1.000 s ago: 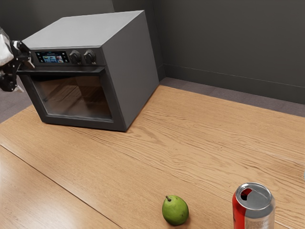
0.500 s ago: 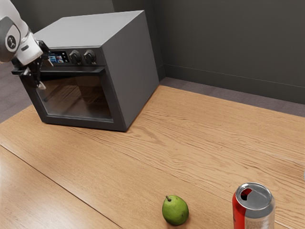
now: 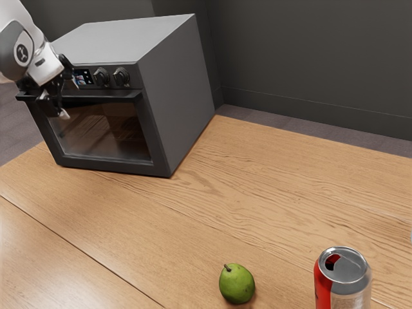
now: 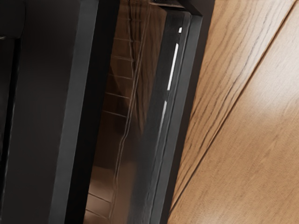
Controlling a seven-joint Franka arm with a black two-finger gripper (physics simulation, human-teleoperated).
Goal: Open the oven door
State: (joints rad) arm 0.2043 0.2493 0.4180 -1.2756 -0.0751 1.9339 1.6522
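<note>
Dark grey metal for the oven (image 3: 180,90), at ten o'clock in the exterior view, its front toward seven. Oven door (image 3: 153,145) shut: frame flush with the body, glass (image 3: 103,132) intact across the front, handle (image 3: 116,95) a long black bar along the door's upper edge. White-and-grey arm (image 3: 22,51) enters from the ten o'clock edge. Black tool (image 3: 70,100) at the handle, near the end away from the knobs; its fingers stand well apart, one tip over the control panel, the other lower, before the glass, the bar's line running between. Nothing seen gripped; cannot tell whether either finger touches the bar. Small lit display (image 3: 84,77) partly covered by the tool; two dark knobs (image 3: 121,76) at about two o'clock from it. Wrist view: a dark bar, probably the handle, close by and running alongside the glass; rack wires faint behind the pane, white glints on the door frame, wood grain past it. Wooden surface (image 3: 212,199) carries oven, pear and can. Green pear (image 3: 237,284) at between five and six o'clock, stem toward eleven. Red-and-silver can (image 3: 342,286) upright at three o'clock from the pear, apart from it, its top opened, base cut off by the exterior view's lower edge. Dark wall (image 3: 309,51) behind, from twelve to two.
</note>
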